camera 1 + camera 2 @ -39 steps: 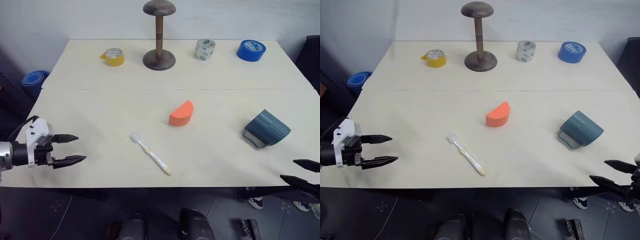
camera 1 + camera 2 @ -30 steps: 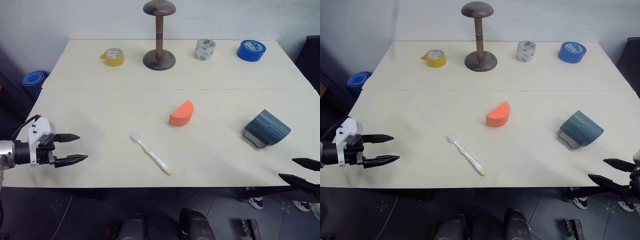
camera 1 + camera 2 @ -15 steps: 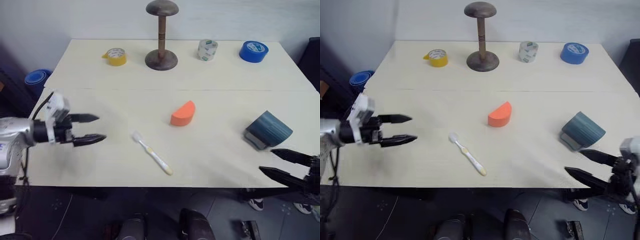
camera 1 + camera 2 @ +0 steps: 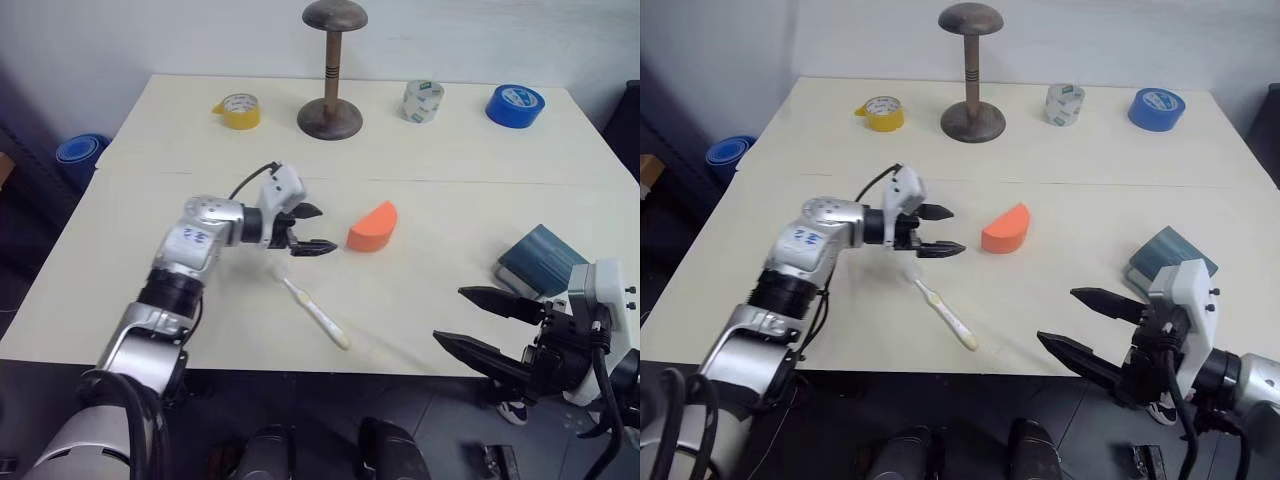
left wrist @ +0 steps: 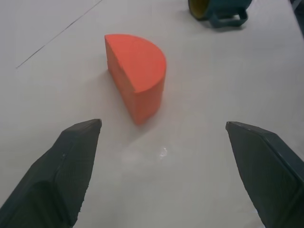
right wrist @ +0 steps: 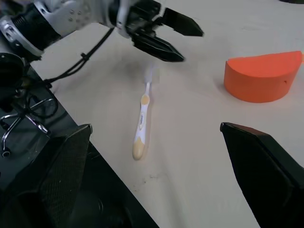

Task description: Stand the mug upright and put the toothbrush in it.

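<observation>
- The table (image 4: 150, 250), pale and wide, carries everything; its near edge runs under both arms.
- The right gripper (image 4: 1080, 323) hangs at the table's near right edge, its two black fingers spread wide, holding nothing and touching nothing.
- The left gripper (image 4: 312, 229) is out over the middle of the table, fingers also spread wide with nothing between them. It points at the orange half-round block (image 4: 373, 225), just short of it, and sits above the bristle end of the toothbrush (image 4: 315, 312).
- The mug (image 4: 538, 262) lies on its side near the right edge. From the head views the right arm's white housing cuts off part of it; the left wrist view catches its yellow mouth and handle at the frame's edge.
- The toothbrush lies flat, slanting toward the near edge, well apart from the mug. Its bristles are hard to make out beneath the left fingers.
</observation>
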Motion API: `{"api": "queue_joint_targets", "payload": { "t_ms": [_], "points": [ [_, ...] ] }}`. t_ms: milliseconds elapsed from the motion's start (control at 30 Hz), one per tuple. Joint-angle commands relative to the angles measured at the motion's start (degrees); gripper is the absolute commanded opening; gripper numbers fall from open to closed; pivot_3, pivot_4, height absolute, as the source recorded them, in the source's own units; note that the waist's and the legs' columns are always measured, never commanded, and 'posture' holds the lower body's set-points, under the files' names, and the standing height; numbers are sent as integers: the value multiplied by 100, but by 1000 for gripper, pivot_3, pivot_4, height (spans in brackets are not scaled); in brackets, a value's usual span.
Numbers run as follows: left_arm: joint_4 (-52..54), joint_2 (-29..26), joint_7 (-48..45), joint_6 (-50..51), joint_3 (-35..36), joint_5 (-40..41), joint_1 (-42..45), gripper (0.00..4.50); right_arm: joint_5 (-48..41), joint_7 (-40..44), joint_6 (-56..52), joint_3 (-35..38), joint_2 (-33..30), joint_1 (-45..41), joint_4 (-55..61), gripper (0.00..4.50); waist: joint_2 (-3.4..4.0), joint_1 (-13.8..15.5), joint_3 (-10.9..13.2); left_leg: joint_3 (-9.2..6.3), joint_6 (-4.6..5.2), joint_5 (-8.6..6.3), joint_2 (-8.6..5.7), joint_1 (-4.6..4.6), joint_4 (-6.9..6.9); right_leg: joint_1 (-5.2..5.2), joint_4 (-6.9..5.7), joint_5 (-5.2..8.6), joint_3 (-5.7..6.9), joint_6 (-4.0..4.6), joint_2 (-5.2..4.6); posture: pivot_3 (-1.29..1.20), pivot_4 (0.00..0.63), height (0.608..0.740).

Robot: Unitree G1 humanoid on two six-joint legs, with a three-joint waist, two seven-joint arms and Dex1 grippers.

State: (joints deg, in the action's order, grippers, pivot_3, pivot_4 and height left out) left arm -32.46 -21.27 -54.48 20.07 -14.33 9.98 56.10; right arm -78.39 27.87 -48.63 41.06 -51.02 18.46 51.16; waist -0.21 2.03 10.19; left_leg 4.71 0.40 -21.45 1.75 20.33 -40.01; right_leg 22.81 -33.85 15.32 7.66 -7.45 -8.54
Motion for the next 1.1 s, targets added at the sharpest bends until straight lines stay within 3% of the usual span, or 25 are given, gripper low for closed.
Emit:
{"api": "queue_joint_targets", "payload": {
  "t_ms": [33, 333, 433, 667, 800, 933, 1100],
  "points": [
    [-1000, 479, 111, -767, -25, -329, 484, 4461, -108, -233, 224, 7, -43, 78, 215, 4500, -4, 4, 2, 0, 1, -1, 0, 2, 0, 1, 2, 0, 1, -1, 0, 0, 150, 740],
    [-2543, 1291, 296, -1529, 181, -648, 1168, 4461, -38, -499, 469, -24, -40, 279, 300, 4500, -15, 0, 9, 4, 9, -5, 0, 3, -3, 1, 6, -2, 0, -4, -2, 0, 150, 740],
    [-2761, 1381, 214, -1616, 275, -675, 1266, 3860, 43, -586, 545, -7, -57, 270, 271, 4500, -15, 0, 9, 4, 11, -6, 0, 3, -3, 1, 7, -3, 1, -5, -2, 0, 150, 740],
    [-2687, 1351, -34, -1597, 430, -700, 1228, 1668, 333, -554, 557, -9, -94, 251, 130, 4500, -15, -1, 9, 4, 12, -7, 1, 3, -3, 1, 6, -3, 1, -5, -2, 0, 150, 740],
    [-2408, 1232, -11, -1385, 590, -622, 1168, 1107, 529, -430, 556, -145, -128, 149, 6, 4500, -15, 8, 9, 4, 14, -8, 0, 5, -6, 1, 7, -3, 0, -5, -2, 0, 150, 740],
    [-1347, 672, -105, -838, 873, -437, 987, 923, 1149, -249, 595, -353, -248, -37, -356, 4500, -15, -35, 9, 5, 14, -8, 1, 6, -6, 3, 6, -3, -1, -5, -2, 0, 150, 740],
    [1467, -994, 44, 1171, 1866, 131, -16, 923, 1463, 143, 644, -726, -362, -574, -842, 4500, -15, -178, 9, 32, 10, -6, 10, 9, 4, 54, -32, -3, -25, -5, -1, 0, 150, 740]
  ]
}}
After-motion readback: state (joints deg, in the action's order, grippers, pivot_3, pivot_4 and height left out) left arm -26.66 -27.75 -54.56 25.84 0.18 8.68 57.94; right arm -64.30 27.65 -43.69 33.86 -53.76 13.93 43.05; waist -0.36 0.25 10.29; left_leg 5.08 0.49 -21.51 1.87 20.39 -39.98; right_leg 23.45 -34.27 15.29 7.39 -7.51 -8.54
